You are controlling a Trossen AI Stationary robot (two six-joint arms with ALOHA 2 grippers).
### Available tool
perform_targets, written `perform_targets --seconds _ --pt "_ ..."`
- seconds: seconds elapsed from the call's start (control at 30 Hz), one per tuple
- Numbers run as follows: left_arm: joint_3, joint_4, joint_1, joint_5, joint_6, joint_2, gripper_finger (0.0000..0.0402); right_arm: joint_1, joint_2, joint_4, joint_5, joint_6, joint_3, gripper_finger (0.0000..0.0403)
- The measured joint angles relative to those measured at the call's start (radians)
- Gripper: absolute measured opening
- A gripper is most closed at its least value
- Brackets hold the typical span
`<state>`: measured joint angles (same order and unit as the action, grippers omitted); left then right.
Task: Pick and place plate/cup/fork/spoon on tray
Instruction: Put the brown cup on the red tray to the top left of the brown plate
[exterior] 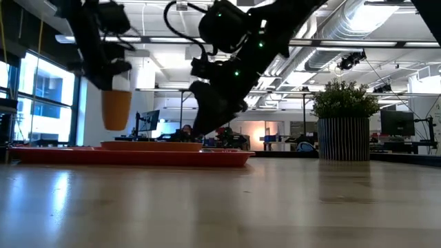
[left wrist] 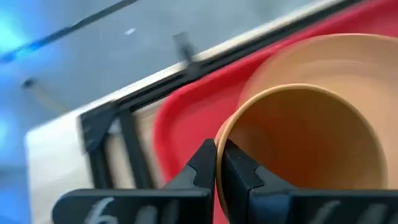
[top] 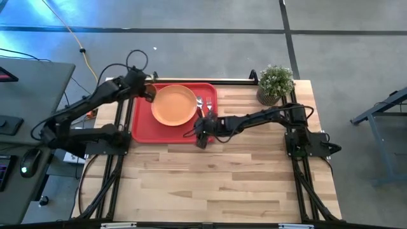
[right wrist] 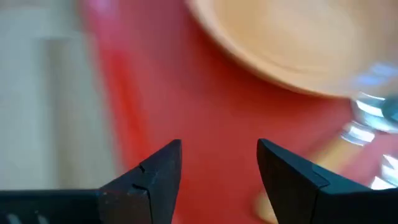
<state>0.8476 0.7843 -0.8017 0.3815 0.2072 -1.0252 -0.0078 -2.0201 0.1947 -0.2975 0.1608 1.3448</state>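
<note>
The red tray (top: 141,121) lies at the table's far left. The orange plate (top: 173,105) rests flat in it. The fork and spoon (top: 203,105) lie side by side on the tray, right of the plate; they show blurred in the right wrist view (right wrist: 367,124). My left gripper (top: 147,93) is shut on the orange-yellow cup (exterior: 116,109), above the tray's far left corner. My right gripper (top: 202,130) is open and empty, low over the tray's near right corner (right wrist: 219,155). My left gripper (left wrist: 216,149) pinches the cup's rim (left wrist: 222,134), with one finger inside the cup and one outside. The fingers come from above. The cup hangs upright below them, mouth up, clear of the tray (exterior: 131,156).
A potted plant (top: 275,83) stands at the table's far right corner. Bare wooden tabletop (top: 222,178) spreads over the near half. The table's black frame rail (left wrist: 155,81) runs just beyond the tray's far edge.
</note>
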Motion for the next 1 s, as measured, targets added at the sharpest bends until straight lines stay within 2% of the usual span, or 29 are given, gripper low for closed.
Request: perform_targets --seconds 0.1,0.17,0.33,0.43,0.6,0.7,0.87,1.0 --pt "-0.054 -0.067 -0.082 0.007 0.011 -0.018 0.0001 0.010 0.000 -0.126 0.082 -0.021 -0.055 0.0200" --pt "-0.059 -0.086 -0.083 0.003 0.032 -0.019 0.0001 0.013 0.000 -0.168 0.097 -0.030 -0.076 0.0200" --pt "-0.059 -0.111 -0.084 -0.006 0.113 -0.047 0.0002 0.008 0.000 -0.131 0.096 -0.031 -0.087 0.0200" --pt "-0.057 -0.133 -0.077 0.046 0.148 -0.086 0.0003 0.008 0.000 -0.103 0.099 -0.043 -0.087 0.0200" --pt "-0.057 -0.163 -0.045 0.195 0.256 -0.173 0.0003 0.008 0.000 -0.074 0.100 -0.074 -0.087 0.0200" --pt "-0.057 -0.167 -0.042 0.228 0.303 -0.234 0.0003 0.007 0.007 -0.033 0.098 -0.088 -0.087 0.0200" --pt "-0.051 -0.190 -0.072 0.145 0.317 -0.336 0.0005 0.007 0.051 0.069 0.058 -0.136 -0.094 0.0200" --pt "-0.051 -0.233 -0.099 0.051 0.319 -0.376 0.0013 -0.013 0.155 0.030 0.068 -0.154 -0.184 0.0200"
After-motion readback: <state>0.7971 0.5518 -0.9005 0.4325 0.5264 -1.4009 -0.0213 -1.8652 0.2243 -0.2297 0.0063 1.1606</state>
